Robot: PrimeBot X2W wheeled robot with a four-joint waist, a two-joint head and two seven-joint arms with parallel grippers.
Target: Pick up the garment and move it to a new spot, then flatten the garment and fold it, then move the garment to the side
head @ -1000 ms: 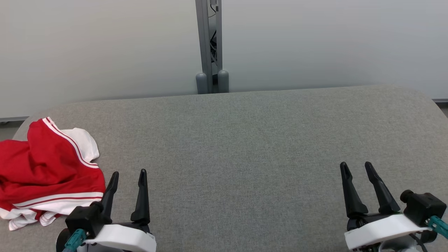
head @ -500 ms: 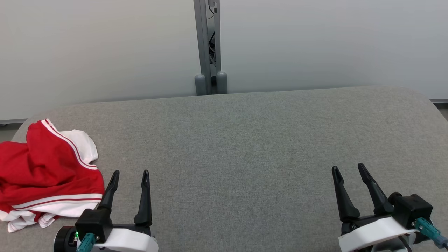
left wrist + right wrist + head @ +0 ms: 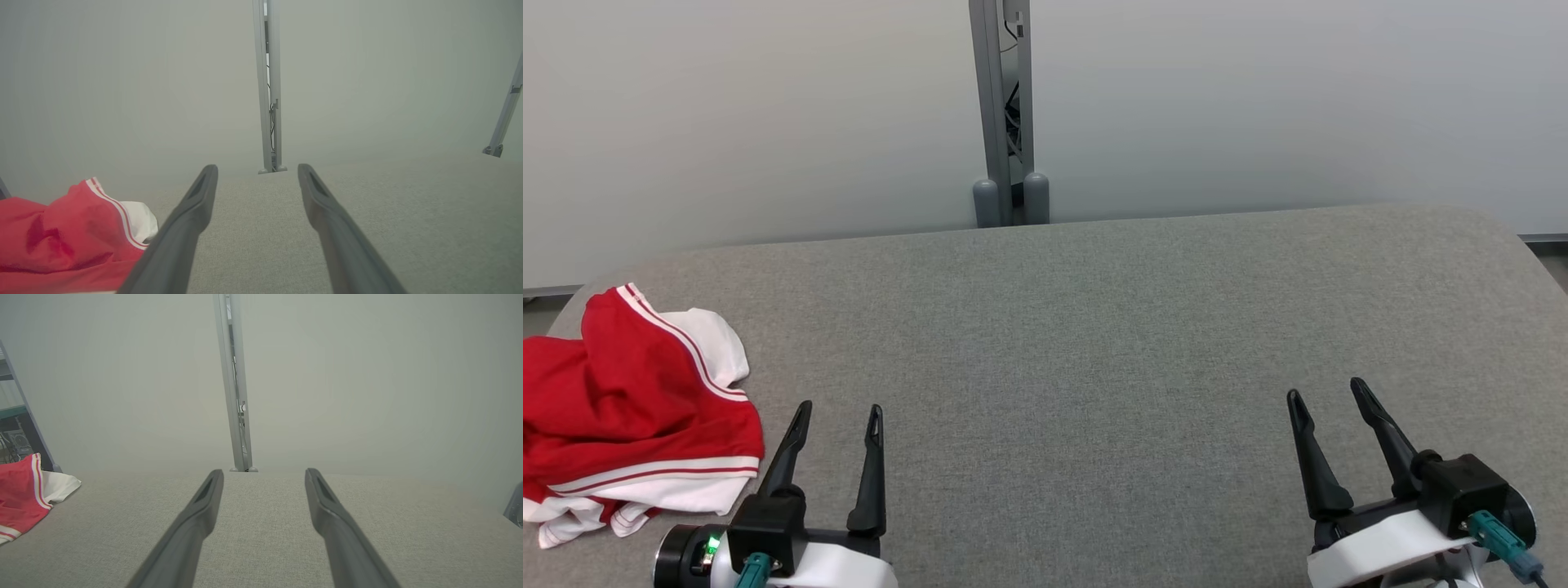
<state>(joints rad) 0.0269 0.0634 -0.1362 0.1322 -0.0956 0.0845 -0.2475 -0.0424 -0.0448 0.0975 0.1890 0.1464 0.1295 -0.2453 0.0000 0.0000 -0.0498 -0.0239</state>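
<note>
Both left hand (image 3: 840, 407) and right hand (image 3: 1325, 389) gape wide, empty; garment (image 3: 629, 408) lies crumpled on table (image 3: 1094, 327).

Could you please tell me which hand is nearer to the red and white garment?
Left. The left hand is open just to the right of the garment, beside its hem; the right hand is open far across the grey surface.

The garment (image 3: 637, 408) is bright red, trimmed with white bands that carry thin red stripes, and has a plain white panel. The table (image 3: 1094, 327) is mottled grey woven fabric. The left gripper (image 3: 840, 407) and right gripper (image 3: 1325, 389) have black fingers on white housings, each with a teal connector (image 3: 1494, 545). The wall (image 3: 752, 122) is pale grey-white, the post (image 3: 1001, 106) grey
</note>
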